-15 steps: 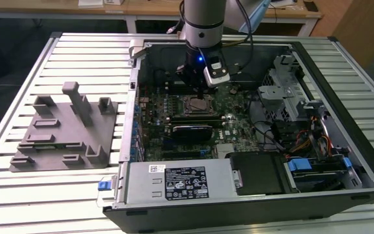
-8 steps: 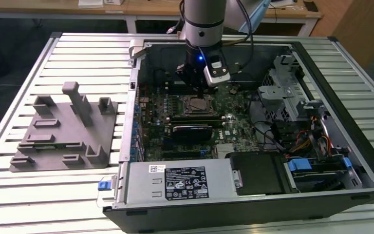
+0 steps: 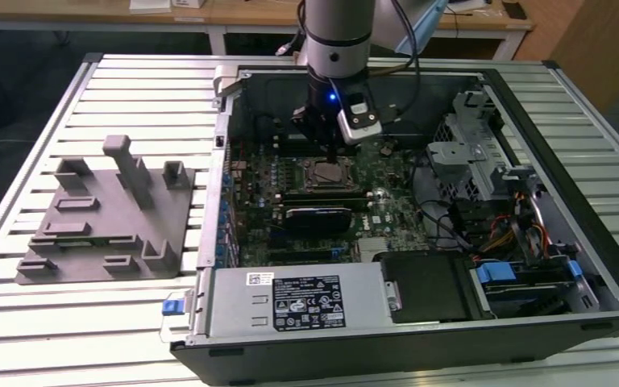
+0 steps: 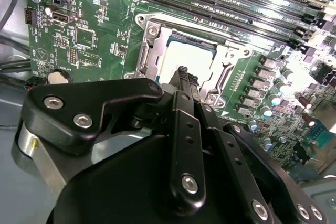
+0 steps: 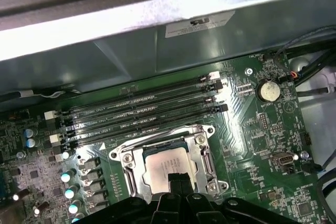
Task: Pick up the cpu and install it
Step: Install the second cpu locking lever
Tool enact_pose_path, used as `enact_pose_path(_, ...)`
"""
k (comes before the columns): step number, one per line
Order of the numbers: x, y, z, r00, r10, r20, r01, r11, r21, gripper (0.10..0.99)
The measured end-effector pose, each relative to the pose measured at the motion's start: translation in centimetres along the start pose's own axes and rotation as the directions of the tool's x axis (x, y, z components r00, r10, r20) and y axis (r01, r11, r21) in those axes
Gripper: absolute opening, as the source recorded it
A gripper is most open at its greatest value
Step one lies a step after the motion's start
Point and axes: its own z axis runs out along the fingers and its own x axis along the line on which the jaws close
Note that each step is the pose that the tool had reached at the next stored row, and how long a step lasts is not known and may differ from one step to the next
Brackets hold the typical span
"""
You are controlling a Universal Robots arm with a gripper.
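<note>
While the gripper (image 5: 178,179) hovers just above the socket (image 5: 168,169), the cpu (image 5: 165,167) sits seated inside its metal frame. Fingers (image 4: 182,77) are together, holding nothing.

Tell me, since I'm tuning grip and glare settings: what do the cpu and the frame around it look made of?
The cpu looks like pale, matte silver-grey metal on top, lying flat in its socket. The socket frame seems bright bare metal, glinting at its edges. The gripper is just above the chip.
</note>
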Motion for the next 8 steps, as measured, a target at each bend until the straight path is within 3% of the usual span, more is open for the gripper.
enact_pose_path(8,-0.17,-0.58,-0.01,1.0,0.0,0.0001,0.0,1.0,0.0,0.106)
